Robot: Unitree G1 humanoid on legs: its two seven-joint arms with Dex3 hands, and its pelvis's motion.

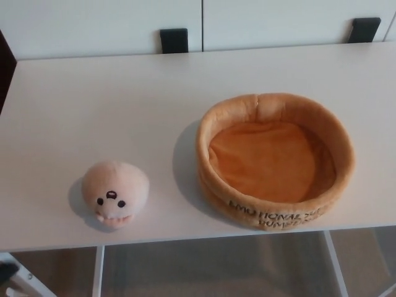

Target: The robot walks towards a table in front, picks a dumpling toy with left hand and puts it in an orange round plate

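The dumpling toy (115, 194) sat near the front edge of the white worktop (93, 111), face towards the camera, well apart from the empty orange plate (275, 158) to its right. Only a blurred tip of the left hand was in view, so the state of the fingers could not be told. Judging by this, both the pick and the placing were left to do.
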